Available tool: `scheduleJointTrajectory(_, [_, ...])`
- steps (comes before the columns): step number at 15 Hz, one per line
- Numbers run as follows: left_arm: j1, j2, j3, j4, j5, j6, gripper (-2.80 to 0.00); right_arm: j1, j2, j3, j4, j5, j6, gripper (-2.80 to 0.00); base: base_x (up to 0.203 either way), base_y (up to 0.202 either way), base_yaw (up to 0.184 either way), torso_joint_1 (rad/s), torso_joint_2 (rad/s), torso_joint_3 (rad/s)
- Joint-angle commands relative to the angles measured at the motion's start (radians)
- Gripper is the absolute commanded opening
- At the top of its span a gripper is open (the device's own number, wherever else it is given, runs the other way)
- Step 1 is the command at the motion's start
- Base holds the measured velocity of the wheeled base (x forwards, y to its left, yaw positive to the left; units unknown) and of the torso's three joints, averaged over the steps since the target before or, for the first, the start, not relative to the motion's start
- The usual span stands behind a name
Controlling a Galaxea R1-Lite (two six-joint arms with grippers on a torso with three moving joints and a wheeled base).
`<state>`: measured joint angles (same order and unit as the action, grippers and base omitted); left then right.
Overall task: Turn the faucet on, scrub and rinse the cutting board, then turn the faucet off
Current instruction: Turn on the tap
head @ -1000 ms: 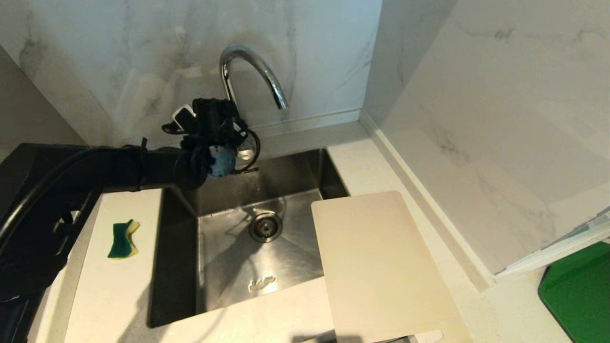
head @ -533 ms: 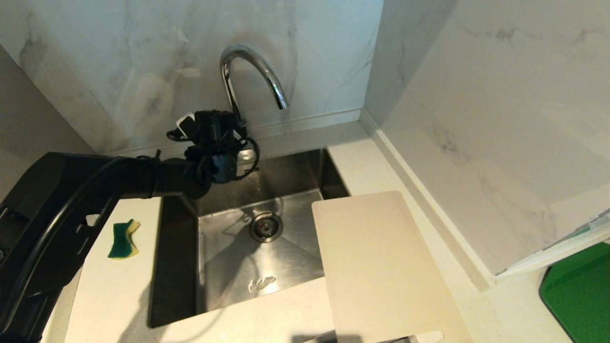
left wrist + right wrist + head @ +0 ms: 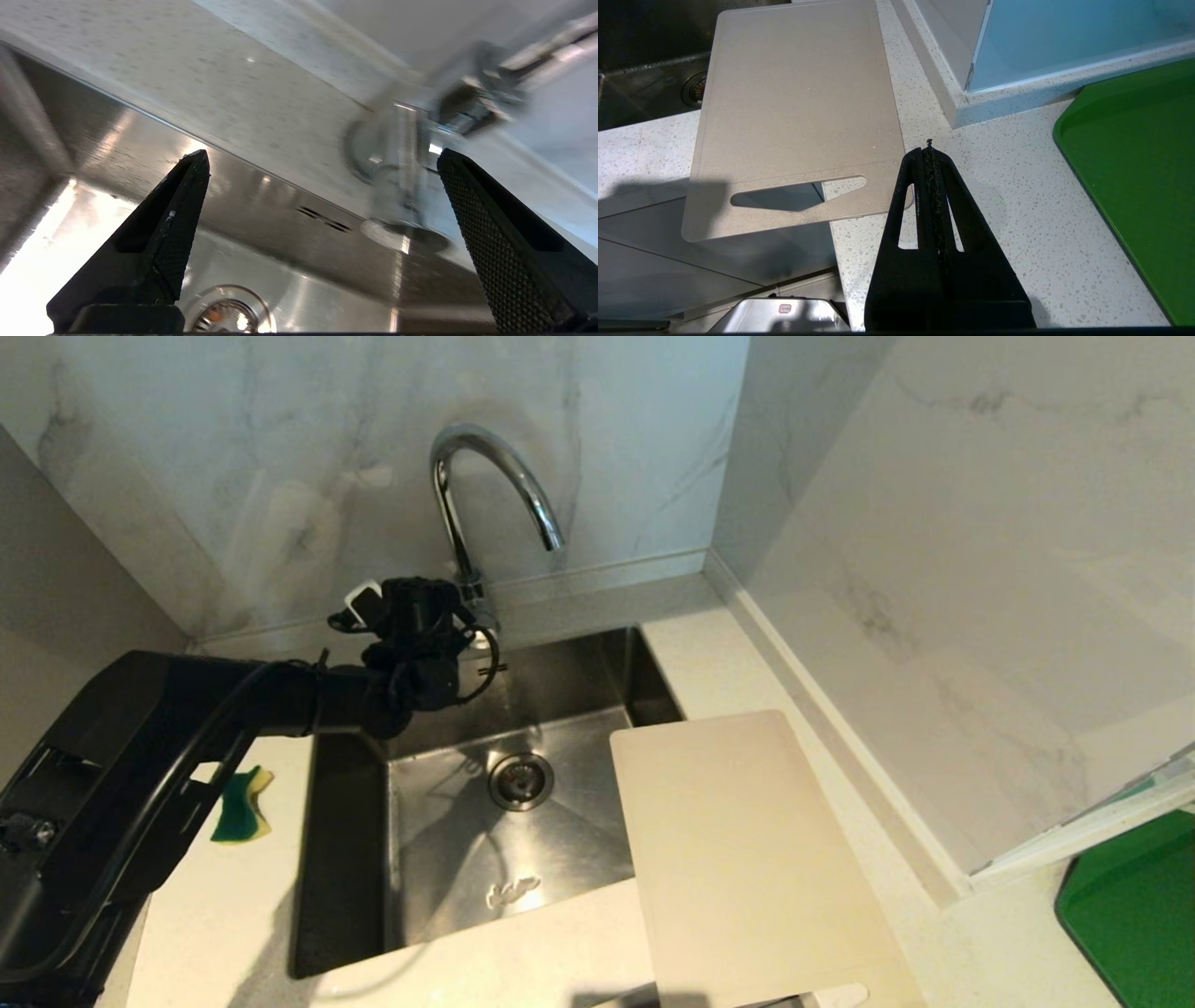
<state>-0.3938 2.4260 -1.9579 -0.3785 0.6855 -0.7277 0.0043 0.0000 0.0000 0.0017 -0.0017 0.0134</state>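
The chrome gooseneck faucet (image 3: 487, 467) stands behind the sink, and no water runs from it. My left gripper (image 3: 462, 616) hovers over the sink's back edge, just left of the faucet's base. In the left wrist view this gripper (image 3: 322, 156) is open and empty, with the blurred faucet base (image 3: 402, 186) close to one fingertip, apart from it. The cream-white cutting board (image 3: 747, 859) lies on the counter, overhanging the sink's right edge. My right gripper (image 3: 929, 149) is shut and empty beside the slotted end of the cutting board (image 3: 798, 107).
A green-and-yellow sponge (image 3: 241, 803) lies on the counter left of the steel sink (image 3: 448, 868), whose drain (image 3: 520, 780) is uncovered. A bright green board (image 3: 1134, 905) sits at the far right. Marble walls close in behind and on the right.
My left arm has sunk, and the open gripper has dropped from beside the faucet's stem to near its base. Nothing else has moved.
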Motion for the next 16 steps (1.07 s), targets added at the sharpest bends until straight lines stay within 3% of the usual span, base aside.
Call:
scheduleJointTrajectory(1, [0.005, 0.014, -0.001, -0.005, 0.002, -0.002, 0.0, 0.0, 0.002, 0.0, 0.0, 0.0, 0.0, -2.8, 0.0, 0.0, 0.0, 0.0, 0.0, 0.0])
scheduleJointTrajectory(11, [0.023, -0.006, 0.002, 0.046, -0.027, -0.013, 0.0, 0.0, 0.002, 0.002, 0.0, 0.0, -0.001, -2.8, 0.0, 0.0, 0.0, 0.0, 0.0, 0.0])
scheduleJointTrajectory(14, [0.021, -0.057, 0.004, 0.187, -0.063, -0.11, 0.0, 0.0, 0.002, 0.0, 0.0, 0.0, -0.001, -2.8, 0.0, 0.0, 0.0, 0.0, 0.0, 0.0])
scheduleJointTrajectory(16, [0.022, -0.084, 0.004, 0.272, -0.14, -0.19, 0.0, 0.0, 0.002, 0.002, 0.0, 0.0, -0.001, -2.8, 0.0, 0.0, 0.0, 0.0, 0.0, 0.0])
